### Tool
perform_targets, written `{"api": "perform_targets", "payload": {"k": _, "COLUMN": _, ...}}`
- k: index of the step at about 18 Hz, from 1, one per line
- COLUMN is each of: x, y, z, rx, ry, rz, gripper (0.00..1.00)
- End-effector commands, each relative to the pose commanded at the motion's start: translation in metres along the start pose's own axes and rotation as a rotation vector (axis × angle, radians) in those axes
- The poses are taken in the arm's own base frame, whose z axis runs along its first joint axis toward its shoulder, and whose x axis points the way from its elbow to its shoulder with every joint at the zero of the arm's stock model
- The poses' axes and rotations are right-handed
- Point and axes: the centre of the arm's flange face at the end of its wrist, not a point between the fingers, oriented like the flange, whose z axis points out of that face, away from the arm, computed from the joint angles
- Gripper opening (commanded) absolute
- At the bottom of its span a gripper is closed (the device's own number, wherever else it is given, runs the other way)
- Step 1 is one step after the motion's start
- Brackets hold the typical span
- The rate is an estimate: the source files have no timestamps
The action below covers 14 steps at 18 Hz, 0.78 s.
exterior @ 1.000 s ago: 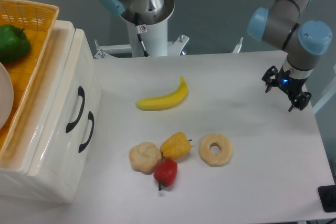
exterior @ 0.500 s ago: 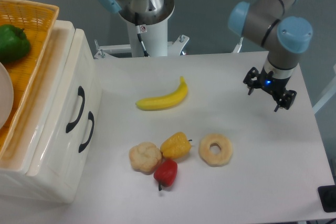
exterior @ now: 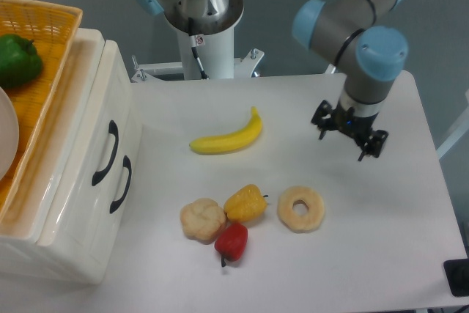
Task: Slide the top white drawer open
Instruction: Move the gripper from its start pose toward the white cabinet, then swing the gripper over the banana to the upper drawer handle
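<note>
Top white drawer [exterior: 88, 144], no legible writing

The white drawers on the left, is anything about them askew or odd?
Nothing stands out. Both the top white drawer and the lower drawer sit shut, black handles intact. The open gripper hangs far off, right of the banana.

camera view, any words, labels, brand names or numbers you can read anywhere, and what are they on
No text can be read anywhere in this view.
A small red-and-white sticker on the robot's base column: too small and blurred to read.
The top white drawer, the banana and the gripper show no lettering.
</note>
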Motion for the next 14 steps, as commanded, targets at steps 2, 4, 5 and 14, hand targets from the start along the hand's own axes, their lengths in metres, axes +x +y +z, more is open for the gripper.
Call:
{"api": "perform_targets", "payload": {"k": 2, "x": 0.014, "y": -0.016, "z": -0.008, "rx": 0.015, "ry": -0.005, "rz": -0.075, "gripper": 1.00}}
{"api": "perform_targets", "payload": {"k": 4, "x": 0.034, "y": -0.038, "z": -0.020, "rx": 0.028, "ry": -0.018, "rz": -0.163, "gripper": 1.00}}
{"api": "perform_targets", "payload": {"k": 5, "x": 0.043, "y": -0.047, "z": -0.025, "rx": 0.036, "ry": -0.022, "rz": -0.205, "gripper": 1.00}}
{"api": "perform_targets", "payload": {"k": 14, "x": 0.098, "y": -0.091, "z": -0.027, "rx": 0.047, "ry": 0.107, "rz": -0.346, "gripper": 1.00}}
